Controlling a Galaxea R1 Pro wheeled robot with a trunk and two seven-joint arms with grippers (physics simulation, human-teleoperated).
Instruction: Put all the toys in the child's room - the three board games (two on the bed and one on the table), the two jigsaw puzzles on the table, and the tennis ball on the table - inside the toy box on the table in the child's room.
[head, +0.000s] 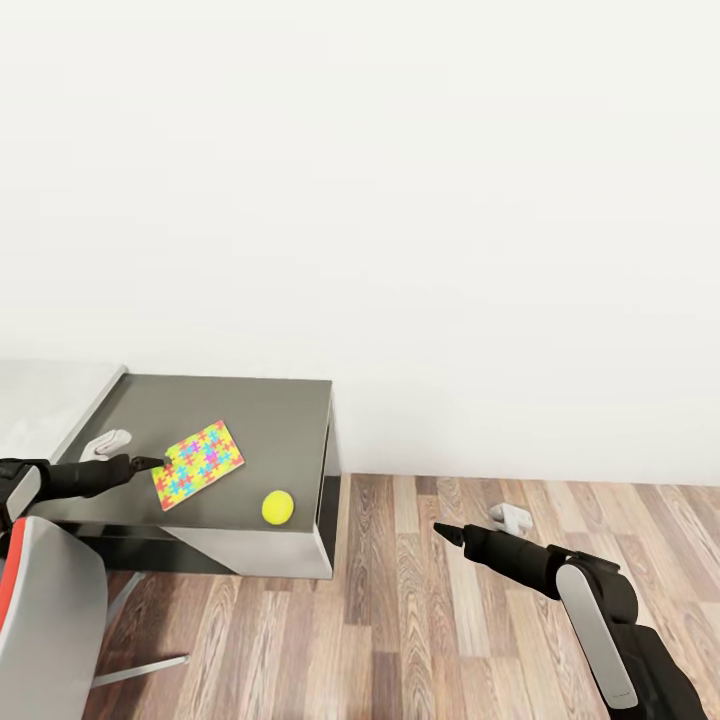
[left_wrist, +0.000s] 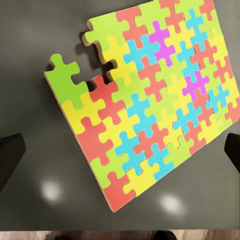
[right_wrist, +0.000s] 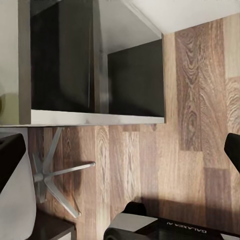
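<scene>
Puzzle (head: 198, 464), a flat board of yellow, pink, blue and green pieces, lying on the dark grey desk (head: 265, 405) in the head view, turned at an angle to the desk edges, near the front. Tennis ball (head: 278, 507) yellow-green, resting near the desk's front right corner, apart from the puzzle. Left claw (head: 153, 463) at the puzzle's left edge, just above or touching it, hard to say which; fingers together in this view, so opening not clear from here. Small pale grey piece by the left arm is part of my own wrist. Right claw (head: 447, 532) hanging over the wood floor (head: 420, 620), well right of the desk, holding nothing, opening not readable from here. White chair back (head: 50, 620) at lower left. Plain white wall (head: 400, 200) behind. From the left wrist: puzzle (left_wrist: 150, 100) directly below on the dark desk top (left_wrist: 35, 45), one green piece jutting out at a corner, dark fingertips (left_wrist: 11, 155) wide apart at both picture edges, nothing between them. From the right wrist: desk end (right_wrist: 95, 119) with dark side panels, chair base legs (right_wrist: 55, 175) on the floor planks (right_wrist: 200, 100), fingertips (right_wrist: 233, 150) spread wide, empty.
</scene>
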